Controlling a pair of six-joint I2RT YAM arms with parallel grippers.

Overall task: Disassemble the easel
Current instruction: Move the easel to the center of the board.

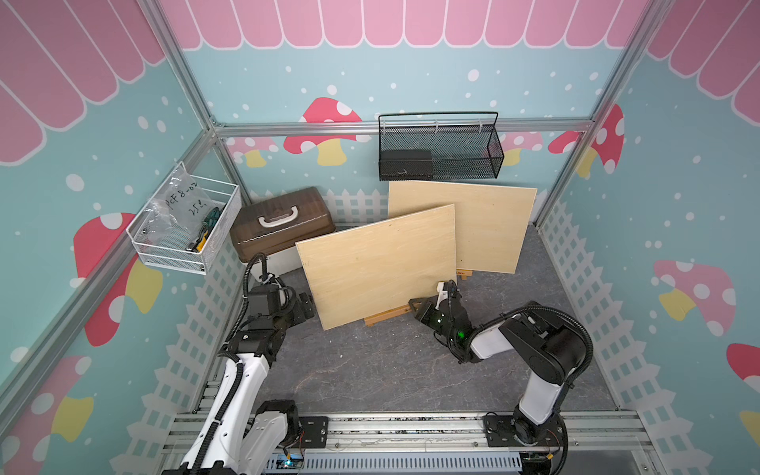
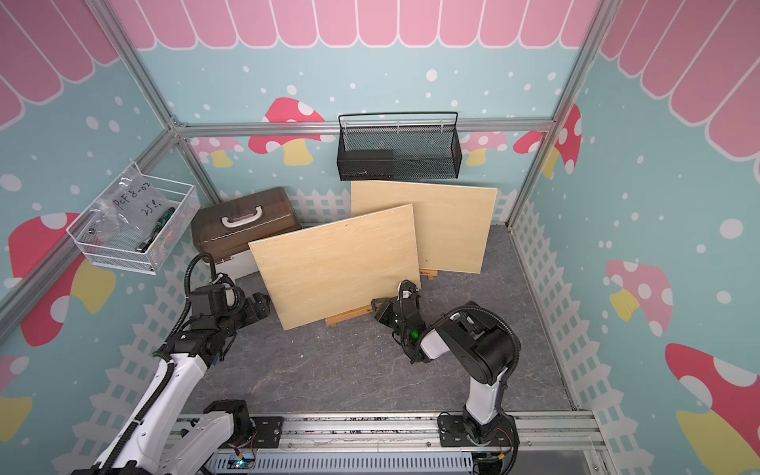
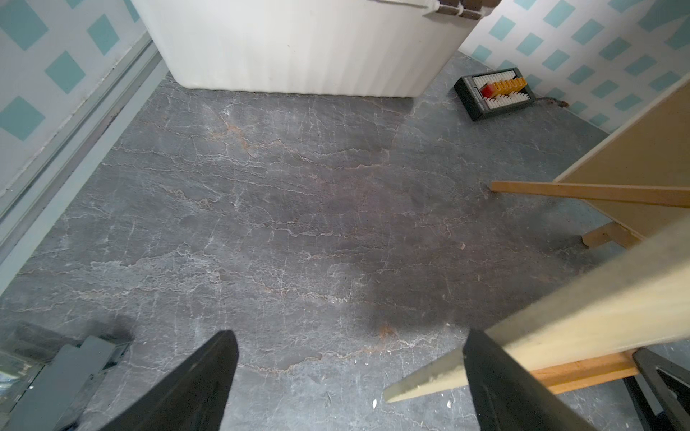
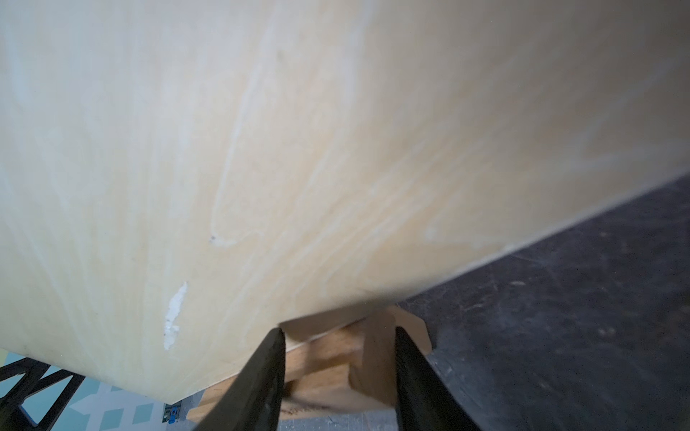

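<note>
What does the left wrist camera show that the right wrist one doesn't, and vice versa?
Only the left wrist view: a white box, a small black gadget with yellow and red parts, and the left end effector wide open. Only the right wrist view: the broad face of the front board, and the right end effector straddling the easel ledge. Both: the grey floor, that board and easel wood.

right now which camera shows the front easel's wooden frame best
Right wrist view: the wooden frame sits close up between the fingers of the right gripper. Both top views show only its ledge poking out under the board. The left wrist view shows a short bar of it.
</note>
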